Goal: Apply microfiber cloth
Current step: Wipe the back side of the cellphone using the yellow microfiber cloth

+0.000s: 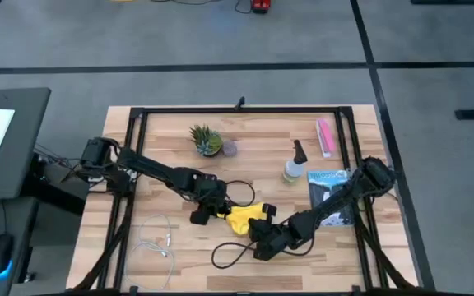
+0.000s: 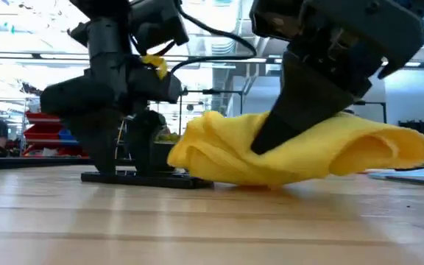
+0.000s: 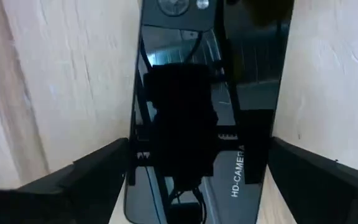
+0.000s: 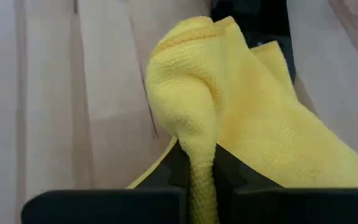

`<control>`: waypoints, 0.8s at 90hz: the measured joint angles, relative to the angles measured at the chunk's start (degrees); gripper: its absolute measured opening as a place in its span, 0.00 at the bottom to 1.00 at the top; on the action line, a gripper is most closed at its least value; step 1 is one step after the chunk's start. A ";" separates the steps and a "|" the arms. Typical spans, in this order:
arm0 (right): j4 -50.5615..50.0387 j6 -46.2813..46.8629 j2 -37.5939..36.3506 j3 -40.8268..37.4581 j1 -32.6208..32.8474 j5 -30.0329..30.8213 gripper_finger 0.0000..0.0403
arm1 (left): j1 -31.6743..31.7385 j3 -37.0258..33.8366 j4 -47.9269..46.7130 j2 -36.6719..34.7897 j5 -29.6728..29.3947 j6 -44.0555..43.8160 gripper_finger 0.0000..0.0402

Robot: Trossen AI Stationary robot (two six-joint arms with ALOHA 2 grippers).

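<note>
The black smartphone (image 1: 198,218) lies flat on the wooden table, glossy face up (image 3: 197,93). My left gripper (image 1: 202,207) stands over it, a finger at each long side. The bright yellow microfiber cloth (image 1: 243,218) lies bunched on the table just right of the phone (image 2: 308,154), and in the right wrist view its far end overlaps a dark object. My right gripper (image 1: 257,230) is shut on the cloth's near part (image 4: 229,106). My left gripper pinches the smartphone's two long edges (image 3: 132,168) between its fingers, which point down from above and lie across the phone. The phone stays flat on the table (image 2: 146,179). My right gripper pinches a raised fold of the cloth (image 4: 201,168) between its two fingers, several layers thick. The fingers (image 2: 271,140) slant down from the table's near right. The cloth's underside rests on the table, slack and rumpled.
A potted plant (image 1: 206,140), a spray bottle (image 1: 293,168), a pink packet (image 1: 326,136) and a blue booklet (image 1: 329,193) stand toward the back and right. A white cable (image 1: 159,242) lies near the front edge.
</note>
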 joint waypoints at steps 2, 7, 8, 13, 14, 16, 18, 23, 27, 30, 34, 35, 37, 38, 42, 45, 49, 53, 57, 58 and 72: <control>0.21 -0.18 0.00 0.00 -0.03 -0.10 0.02 | -0.16 0.07 -0.12 0.46 -0.09 -0.37 0.87; 0.47 -0.27 0.00 0.00 -0.11 -0.08 0.02 | -0.61 0.16 0.14 1.29 -0.56 -1.41 0.87; 0.46 -0.34 0.00 0.00 -0.17 -0.09 0.02 | -0.68 0.16 0.11 1.42 -0.66 -1.66 0.87; 0.36 -0.31 0.00 0.00 -0.42 -0.16 0.03 | -0.95 0.16 0.04 1.82 -1.11 -3.35 0.87; 0.38 -0.30 0.00 0.00 -0.45 -0.16 0.03 | -0.98 0.16 0.01 1.83 -1.17 -3.80 0.87; 0.40 -0.26 0.00 0.00 -0.55 -0.16 0.03 | -1.05 0.16 -0.06 1.85 -1.31 -4.72 0.87; 0.43 -0.09 0.02 0.00 -0.72 -0.14 0.03 | -1.14 0.15 -0.12 1.87 -1.43 -5.87 0.87; 0.71 0.61 0.02 0.00 -1.25 -0.12 0.03 | -1.31 0.12 -0.12 1.93 -1.77 -9.40 0.87; 0.97 1.07 0.02 0.06 -1.85 -0.08 0.03 | -1.44 0.10 -0.09 1.97 -1.98 -12.36 0.87; 0.91 1.12 -0.10 0.21 -2.45 0.12 0.03 | -1.61 0.03 -0.09 1.98 -2.16 -14.41 0.87; 1.01 0.95 -0.16 0.61 -3.42 0.91 0.03 | -1.98 0.05 0.09 2.04 -2.37 -16.38 0.87; 1.19 0.92 -0.17 0.76 -3.67 1.08 0.03 | -2.09 0.05 0.15 2.05 -2.41 -16.77 0.87; 1.82 0.84 -0.23 1.02 -4.27 1.43 0.03 | -2.29 0.04 0.31 2.06 -2.54 -17.37 0.87; 2.21 0.73 -0.25 1.14 -4.59 1.55 0.03 | -2.43 0.03 0.43 2.07 -2.65 -17.63 0.87; 4.53 -0.09 -0.38 1.36 -5.92 1.83 0.03 | -2.93 0.01 1.04 2.09 -3.45 -18.33 0.87; 6.83 -0.65 -0.41 1.36 -6.94 1.78 0.03 | -3.27 -0.01 1.56 2.09 -3.88 -18.74 0.87; 10.09 -1.75 0.23 1.37 -8.59 0.30 0.03 | -3.56 -0.01 2.57 2.11 -4.12 -18.88 0.87; 13.29 -2.59 1.63 1.51 -10.28 -3.05 0.03 | -3.85 -0.01 3.51 2.11 -4.30 -18.98 0.87; 15.39 -3.15 3.49 1.51 -11.77 -6.24 0.02 | -4.10 -0.04 3.99 2.16 -4.45 -19.14 0.87; 15.73 -3.25 3.95 1.50 -12.09 -6.81 0.02 | -4.14 -0.06 3.97 2.16 -4.47 -19.14 0.87; 22.42 -6.07 9.32 1.33 -15.09 -13.59 0.02 | -4.70 -0.14 4.79 2.18 -4.68 -16.23 0.86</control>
